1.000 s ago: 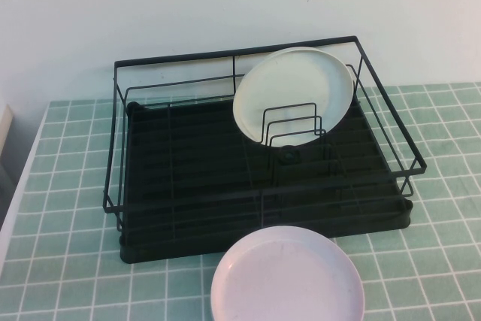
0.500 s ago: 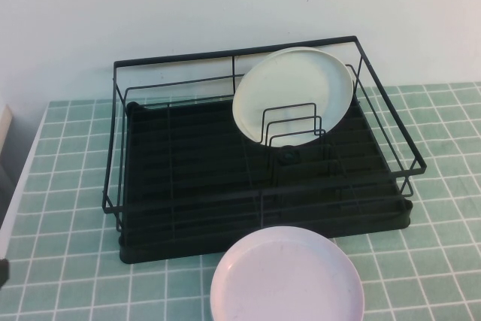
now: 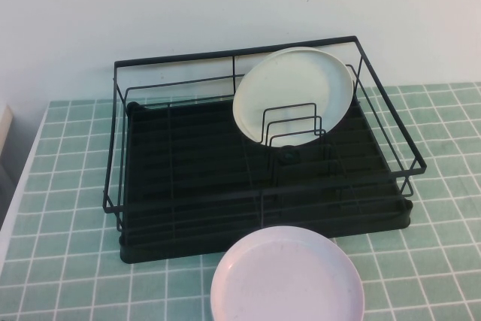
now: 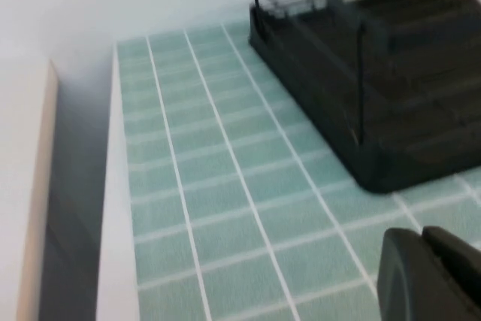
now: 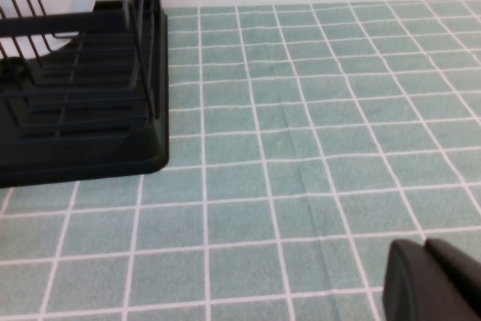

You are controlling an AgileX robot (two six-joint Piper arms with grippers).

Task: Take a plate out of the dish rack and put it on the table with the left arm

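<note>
Left gripper (image 4: 432,276): seen only in its own wrist view, as a dark body at the picture's edge, hanging above bare table (image 4: 225,208) close to that table's white-edged border. Its fingers appear pressed together with only a thin seam between them, and they grasp nothing. Just ahead of it lies a corner of the dish rack (image 4: 376,110). The pink plate does not show in this view.

Right gripper (image 5: 436,280): likewise a dark body at the edge of its wrist view, fingers seemingly closed on nothing, over open tiles. The rack's other near corner sits ahead and to one side, well apart from it.

Neither arm nor gripper appears in the high view.

Plate (image 3: 287,276): lies flat, face up, on the tiles just in front of the rack's near edge. Its lower part is cut off by the frame, so whether it rests wholly on the table cannot be confirmed, though it looks settled.

Further back, a cream-white plate (image 3: 293,92) leans upright among the wire dividers (image 3: 293,125) at the rack's far right; the rest of the rack holds nothing.

Task status, as a judgement: the plate is out of the rack, set down and released, with the left gripper clear of it. Little seems left beyond parking the arm. How the left gripper lies relative to the plate cannot be established.
</note>
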